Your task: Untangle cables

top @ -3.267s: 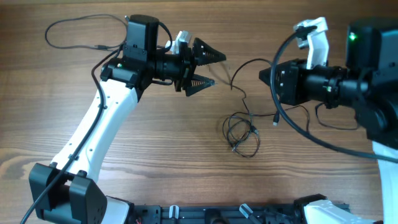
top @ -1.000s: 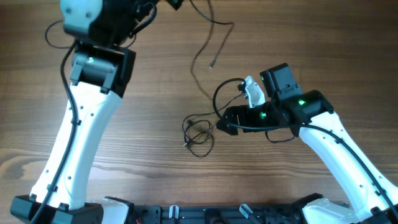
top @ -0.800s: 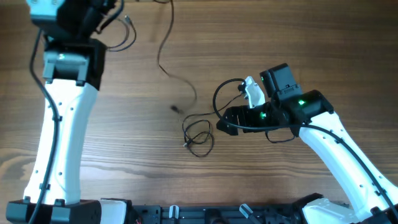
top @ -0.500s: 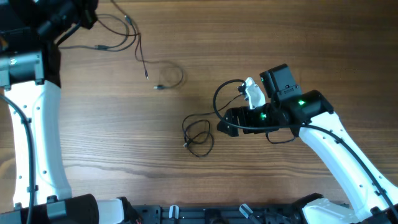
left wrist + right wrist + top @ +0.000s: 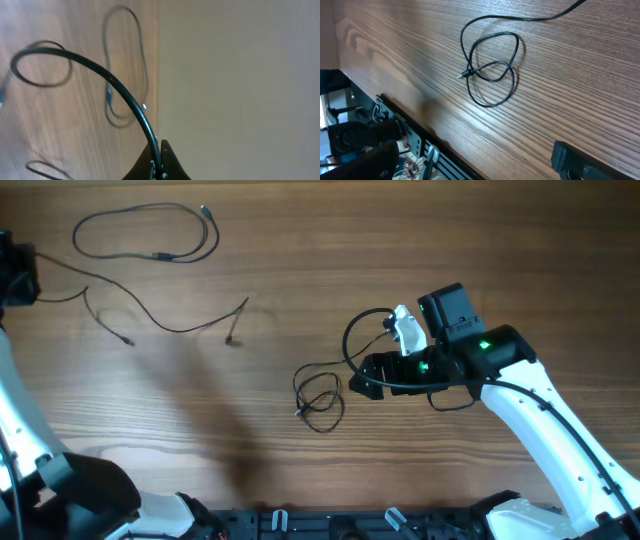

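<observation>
I feared my spread right jaws would cinch the looped cable [image 5: 476, 71] ahead tighter; the left jaws were shut.

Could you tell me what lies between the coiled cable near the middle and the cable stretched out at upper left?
Only bare table, as the overhead view shows: the coiled cable and the stretched cable lie apart with nothing between.

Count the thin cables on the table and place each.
3. A loop top left; a strand stretched below it, reaching the left edge; a coil at centre, by the right pincer. No others show.
</observation>
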`<state>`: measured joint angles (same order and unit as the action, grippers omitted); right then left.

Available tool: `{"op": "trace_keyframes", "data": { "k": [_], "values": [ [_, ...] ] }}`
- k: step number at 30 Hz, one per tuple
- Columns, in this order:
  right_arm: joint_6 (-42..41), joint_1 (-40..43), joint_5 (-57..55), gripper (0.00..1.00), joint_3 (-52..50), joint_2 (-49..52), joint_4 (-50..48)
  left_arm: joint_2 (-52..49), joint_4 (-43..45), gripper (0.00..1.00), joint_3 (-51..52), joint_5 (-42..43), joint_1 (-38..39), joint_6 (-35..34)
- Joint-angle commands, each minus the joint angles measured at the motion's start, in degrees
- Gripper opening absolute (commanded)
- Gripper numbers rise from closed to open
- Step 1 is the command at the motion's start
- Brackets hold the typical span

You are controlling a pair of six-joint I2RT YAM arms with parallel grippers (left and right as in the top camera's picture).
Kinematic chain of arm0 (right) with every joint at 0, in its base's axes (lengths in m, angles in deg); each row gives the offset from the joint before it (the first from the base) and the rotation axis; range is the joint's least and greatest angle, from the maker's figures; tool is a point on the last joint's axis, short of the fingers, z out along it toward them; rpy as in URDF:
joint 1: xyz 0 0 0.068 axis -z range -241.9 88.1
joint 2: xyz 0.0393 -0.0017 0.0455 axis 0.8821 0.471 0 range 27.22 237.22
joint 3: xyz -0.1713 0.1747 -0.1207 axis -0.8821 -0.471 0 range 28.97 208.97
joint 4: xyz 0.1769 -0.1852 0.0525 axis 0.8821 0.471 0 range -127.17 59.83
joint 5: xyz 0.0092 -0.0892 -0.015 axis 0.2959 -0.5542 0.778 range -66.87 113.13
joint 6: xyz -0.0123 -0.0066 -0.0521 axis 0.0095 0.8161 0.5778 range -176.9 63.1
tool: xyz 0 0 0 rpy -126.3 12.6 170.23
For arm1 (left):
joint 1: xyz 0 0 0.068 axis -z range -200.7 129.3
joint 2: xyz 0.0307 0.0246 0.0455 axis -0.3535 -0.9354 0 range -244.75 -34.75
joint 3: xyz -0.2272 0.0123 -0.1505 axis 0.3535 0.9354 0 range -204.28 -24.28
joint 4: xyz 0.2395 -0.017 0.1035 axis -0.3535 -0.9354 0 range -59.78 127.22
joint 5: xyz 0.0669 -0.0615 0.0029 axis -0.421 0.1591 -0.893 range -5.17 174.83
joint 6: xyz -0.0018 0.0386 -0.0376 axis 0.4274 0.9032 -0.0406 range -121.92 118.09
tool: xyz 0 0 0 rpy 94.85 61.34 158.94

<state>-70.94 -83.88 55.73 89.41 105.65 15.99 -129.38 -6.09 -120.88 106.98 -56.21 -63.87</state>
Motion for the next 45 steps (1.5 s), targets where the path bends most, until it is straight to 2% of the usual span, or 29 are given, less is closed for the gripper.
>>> {"op": "trace_keyframes", "data": {
  "k": [1,4,5,6,7,8,9,10,12,14,15,17,19,20,23,25,30,34,36,39,40,41,42,43,44,45],
  "values": [
    [0.3,-0.2,0.9,0.99,0.2,-0.6,0.0,-4.3,-0.1,0.04,0.0,-6.8,-4.7,1.1],
    [0.3,-0.2,0.9,1.00,0.2,-0.6,0.1,-8.5,-3.5,0.05,0.0,-16.9,-8.5,1.2],
    [0.0,-0.2,0.9,1.00,0.2,-0.6,0.2,-10.3,-5.7,0.14,0.0,-23.2,-9.7,1.5],
    [-0.1,-0.2,0.9,1.00,0.2,-0.6,0.2,-12.2,-7.6,0.17,0.0,-29.4,-10.6,1.8],
    [-0.2,-0.2,0.9,1.00,0.2,-0.6,0.2,-13.6,-8.7,0.31,0.0,-31.9,-11.1,2.5],
    [-0.1,-0.2,0.9,1.00,0.2,-0.6,0.0,-14.9,-8.9,0.63,0.0,-32.2,-11.6,5.7],
    [-0.6,-0.2,0.9,1.00,0.2,-0.6,0.0,-16.2,-8.9,0.85,0.0,-32.0,-11.6,8.3],
    [-1.1,-0.2,0.9,1.00,0.2,-0.6,0.1,-17.1,-8.9,1.00,0.0,-29.5,-11.6,10.5],
    [-1.2,-0.2,0.9,1.00,0.2,-0.6,0.1,-17.7,-8.8,1.00,0.0,-19.8,-11.6,15.7],
    [-1.2,-0.2,0.9,1.00,0.2,-0.6,0.2,-17.7,-8.9,1.00,0.0,-5.3,-11.1,22.8],
    [-1.2,-0.2,0.9,1.00,0.2,-0.6,0.2,-17.7,-10.5,1.00,0.0,-3.3,-9.7,23.1],
    [-1.1,-0.2,0.9,1.00,0.2,-0.6,0.2,-17.8,-13.3,1.00,0.0,-4.6,-7.0,29.6],
    [-1.1,-0.2,0.9,1.00,0.2,-0.6,0.2,-18.0,-14.8,1.00,0.0,-8.1,-5.1,30.0],
    [-1.1,-0.2,0.9,1.00,0.2,-0.6,-0.2,-18.2,-16.2,1.00,0.2,-12.7,-2.8,29.7],
    [-1.0,-0.2,0.9,1.00,0.2,-0.6,-0.8,-18.2,-18.7,1.00,2.3,-23.6,1.0,22.4],
    [-1.0,-0.2,0.9,1.00,0.2,-0.6,-0.7,-18.2,-16.9,1.00,3.3,-26.1,2.3,22.1],
    [-1.0,-0.2,0.9,0.99,0.2,-0.6,-0.5,-18.6,-7.4,0.97,4.6,-29.2,2.7,31.5],
    [-1.2,-0.2,0.9,1.00,0.2,-0.6,-0.5,-18.7,9.6,0.91,11.9,-29.3,2.7,33.4],
    [-1.6,-0.2,0.9,1.00,0.2,-0.6,-0.9,-18.7,17.5,0.86,16.4,-29.0,2.7,37.8],
    [-4.0,-0.2,0.9,1.00,0.2,-0.6,-2.0,-18.8,24.2,0.79,21.5,-23.0,2.7,42.3],
    [-4.2,-0.2,0.9,1.00,0.2,-0.6,-1.9,-18.8,25.3,0.63,22.4,-21.9,2.7,42.2],
    [-4.2,-0.2,0.9,1.00,0.2,-0.6,-1.7,-18.8,25.3,0.35,22.8,-22.0,2.7,42.2],
    [-4.2,-0.2,0.9,1.00,0.2,-0.6,-1.2,-18.8,25.1,0.13,23.1,-22.0,2.7,42.2],
    [-4.2,-0.2,0.9,1.00,0.2,-0.6,-0.8,-18.8,24.5,0.12,23.1,-22.0,2.7,42.2],
    [-4.2,-0.2,0.9,1.00,0.2,-0.6,-0.4,-18.8,24.0,0.04,23.1,-22.0,2.7,42.3],
    [-4.1,-0.2,0.9,1.00,0.2,-0.6,-0.2,-18.5,23.4,0.04,23.1,-21.9,2.6,42.3]
  ]
}}
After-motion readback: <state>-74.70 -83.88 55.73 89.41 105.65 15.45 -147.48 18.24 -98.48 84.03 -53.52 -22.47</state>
